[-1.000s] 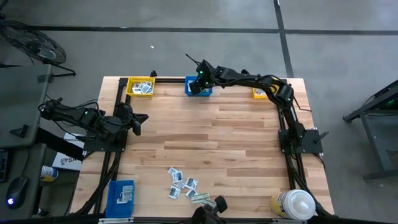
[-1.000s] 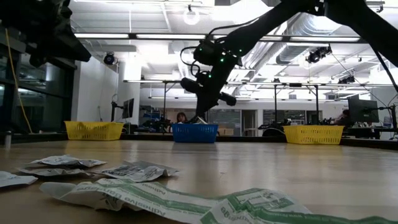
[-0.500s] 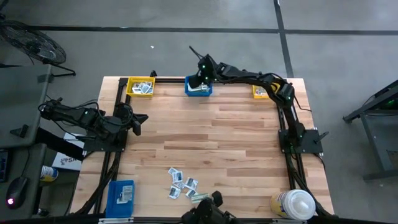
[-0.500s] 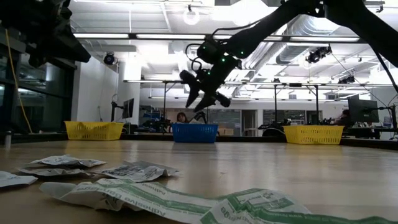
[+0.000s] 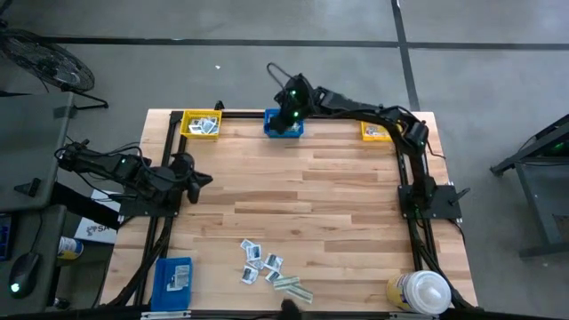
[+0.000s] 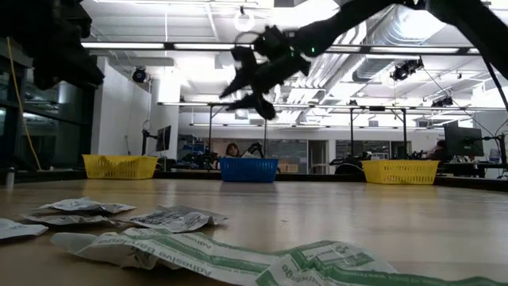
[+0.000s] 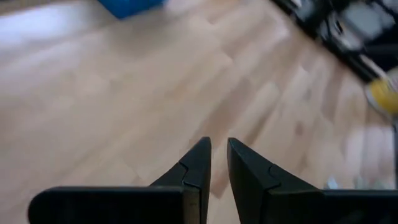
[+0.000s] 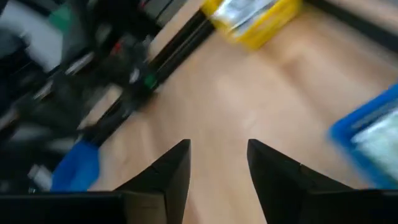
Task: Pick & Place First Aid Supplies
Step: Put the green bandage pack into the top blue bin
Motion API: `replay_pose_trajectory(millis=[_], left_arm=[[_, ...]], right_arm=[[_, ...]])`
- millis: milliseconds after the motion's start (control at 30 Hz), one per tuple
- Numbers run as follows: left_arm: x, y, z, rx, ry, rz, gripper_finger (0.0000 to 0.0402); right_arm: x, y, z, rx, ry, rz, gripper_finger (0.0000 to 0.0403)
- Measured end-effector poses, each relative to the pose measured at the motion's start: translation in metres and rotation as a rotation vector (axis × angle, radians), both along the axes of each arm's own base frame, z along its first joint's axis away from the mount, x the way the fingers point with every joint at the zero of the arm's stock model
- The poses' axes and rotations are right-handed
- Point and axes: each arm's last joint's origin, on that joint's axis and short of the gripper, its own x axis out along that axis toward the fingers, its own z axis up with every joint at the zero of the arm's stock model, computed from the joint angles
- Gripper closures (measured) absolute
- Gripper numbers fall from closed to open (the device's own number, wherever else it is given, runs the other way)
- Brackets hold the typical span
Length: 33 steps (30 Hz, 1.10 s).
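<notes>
First aid supplies (image 6: 230, 258): strip reads "Adhesive" | right pincer (image 8: 217, 163) spread, empty | left pincer (image 7: 219, 165) narrowly parted, empty

Green-white strip packet (image 6: 238, 258): upside-down print, seemingly "Adhesive". Nothing else legible.

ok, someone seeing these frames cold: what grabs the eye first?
Probably the right gripper, fingers open and empty, raised above the small blue plastic bin at the table's far edge. Next, the heap of small flat paper packets lying on the pale wooden table near its front edge. The left gripper waits at the left side.
</notes>
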Motion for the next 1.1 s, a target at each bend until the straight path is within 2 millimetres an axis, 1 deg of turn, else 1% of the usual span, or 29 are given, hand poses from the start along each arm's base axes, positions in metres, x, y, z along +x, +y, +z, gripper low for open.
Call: replay_pose_trajectory(millis=[33,133,233,367,467,567,700,800,1000,1100], left_arm=[[0.0,-0.001,0.0,-0.002,0.009,-0.027,0.0348],[0.0,-0.002,-0.001,-0.009,0.025,-0.087,0.0348],[0.0,-0.004,-0.001,-0.019,0.039,-0.142,0.0348],[0.0,-0.005,-0.002,-0.049,0.05,-0.198,0.0348],[0.0,-0.007,-0.002,-0.061,0.059,-0.239,0.0348],[0.0,-0.008,-0.002,-0.079,0.067,-0.282,0.0348],[0.0,-0.009,-0.002,-0.093,0.071,-0.306,0.0348],[0.0,-0.009,-0.002,-0.085,0.073,-0.316,0.0348],[0.0,-0.009,-0.002,-0.086,0.075,-0.324,0.0348],[0.0,-0.009,-0.002,-0.084,0.075,-0.325,0.0348]], right_arm=[[0.001,0.01,0.004,-0.001,0.007,0.029,0.0251],[0.006,0.042,0.006,0.007,0.083,0.113,0.0258],[0.01,0.08,-0.001,0.063,0.208,0.184,0.0262],[0.013,0.138,-0.009,0.144,0.377,0.264,0.0262],[0.011,0.182,-0.015,0.128,0.537,0.251,0.0263],[0.004,0.224,-0.021,0.084,0.681,0.228,0.0263],[-0.001,0.277,-0.022,0.074,0.741,0.177,0.0263],[-0.005,0.313,-0.021,0.125,0.754,0.087,0.0263],[-0.02,0.372,-0.021,0.27,0.757,-0.215,0.0263],[-0.027,0.398,-0.021,0.305,0.711,-0.305,0.0263]])
